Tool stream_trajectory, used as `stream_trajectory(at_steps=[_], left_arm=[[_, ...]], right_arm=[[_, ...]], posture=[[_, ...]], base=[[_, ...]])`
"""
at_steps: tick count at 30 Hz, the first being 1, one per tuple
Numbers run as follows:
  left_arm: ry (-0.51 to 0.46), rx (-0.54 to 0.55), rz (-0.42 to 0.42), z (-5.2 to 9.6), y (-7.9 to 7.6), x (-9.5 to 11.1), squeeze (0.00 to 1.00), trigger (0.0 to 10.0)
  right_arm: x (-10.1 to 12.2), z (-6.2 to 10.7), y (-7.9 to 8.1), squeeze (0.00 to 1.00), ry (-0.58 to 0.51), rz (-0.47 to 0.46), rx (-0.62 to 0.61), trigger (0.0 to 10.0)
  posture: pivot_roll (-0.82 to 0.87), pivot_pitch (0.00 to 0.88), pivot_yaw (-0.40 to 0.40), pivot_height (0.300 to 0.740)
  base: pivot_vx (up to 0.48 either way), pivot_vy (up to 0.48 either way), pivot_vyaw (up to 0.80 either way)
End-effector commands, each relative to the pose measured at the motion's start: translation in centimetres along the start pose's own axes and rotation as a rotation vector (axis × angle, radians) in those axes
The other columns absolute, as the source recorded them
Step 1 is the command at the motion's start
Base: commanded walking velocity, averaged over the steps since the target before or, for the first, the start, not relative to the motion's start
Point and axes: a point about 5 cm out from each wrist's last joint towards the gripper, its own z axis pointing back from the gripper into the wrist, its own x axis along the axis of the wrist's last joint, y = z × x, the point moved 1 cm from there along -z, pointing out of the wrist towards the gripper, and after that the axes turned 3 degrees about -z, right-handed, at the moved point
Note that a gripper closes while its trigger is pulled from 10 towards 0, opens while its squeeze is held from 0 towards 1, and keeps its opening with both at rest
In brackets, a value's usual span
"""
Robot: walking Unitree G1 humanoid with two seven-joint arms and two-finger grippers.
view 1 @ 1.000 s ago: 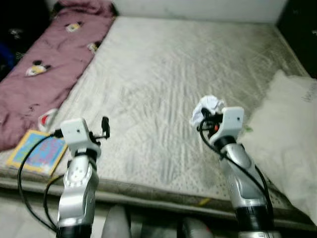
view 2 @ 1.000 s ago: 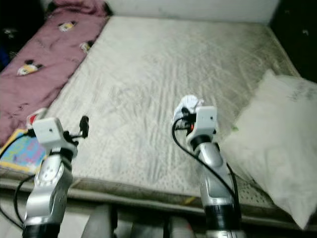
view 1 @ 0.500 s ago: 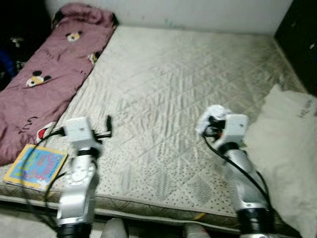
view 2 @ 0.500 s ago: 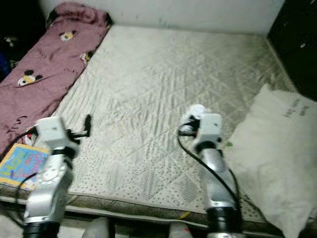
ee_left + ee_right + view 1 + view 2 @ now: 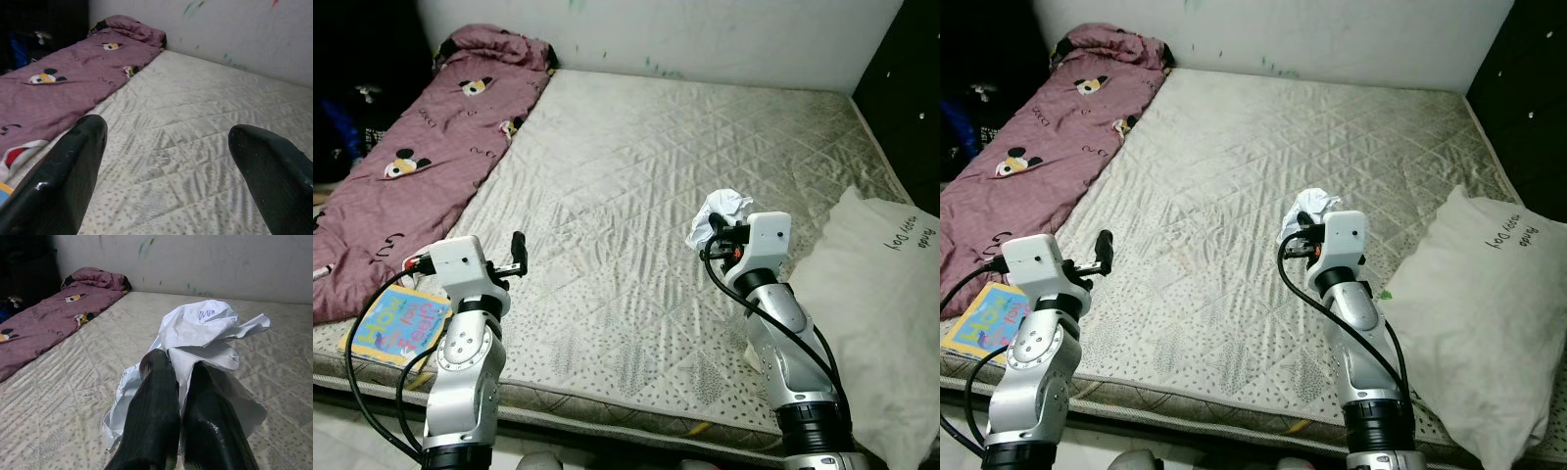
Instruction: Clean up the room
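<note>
**Right wrist view: crumpled paper pinched above the mattress**

Shows white crumpled paper (image 5: 205, 340), creased and bunched, with small blue writing too faint to read. Sits pinched between the right gripper (image 5: 178, 369) fingers (image 5: 154, 401), clenched on its lower folds, most of it billowing beyond the tips. Held up over the quilted mattress (image 5: 636, 166), near the pillow (image 5: 891, 313) bearing illegible dark script. Left gripper (image 5: 166, 132) spread wide, holding nothing, beside the pink blanket (image 5: 421, 166) and a colourful book (image 5: 396, 321).
</note>
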Motion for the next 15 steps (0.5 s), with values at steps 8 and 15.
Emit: stream_trajectory(at_steps=[8,15], left_arm=[[0.010,-0.008,-0.006,-0.24,0.11,-0.10,0.00,10.0],[0.014,-0.008,-0.005,-0.34,0.01,-0.13,0.00,10.0]], right_arm=[[0.05,-0.53,0.55,0.00,0.002,-0.020,0.012,10.0],[0.27,-0.84,0.92,0.00,-0.006,-0.033,0.025,10.0]], posture=[[-0.07,0.000,0.001,0.740],[-0.07,0.000,0.004,0.740]], base=[[0.000,0.180,0.00],[0.000,0.480,0.00]])
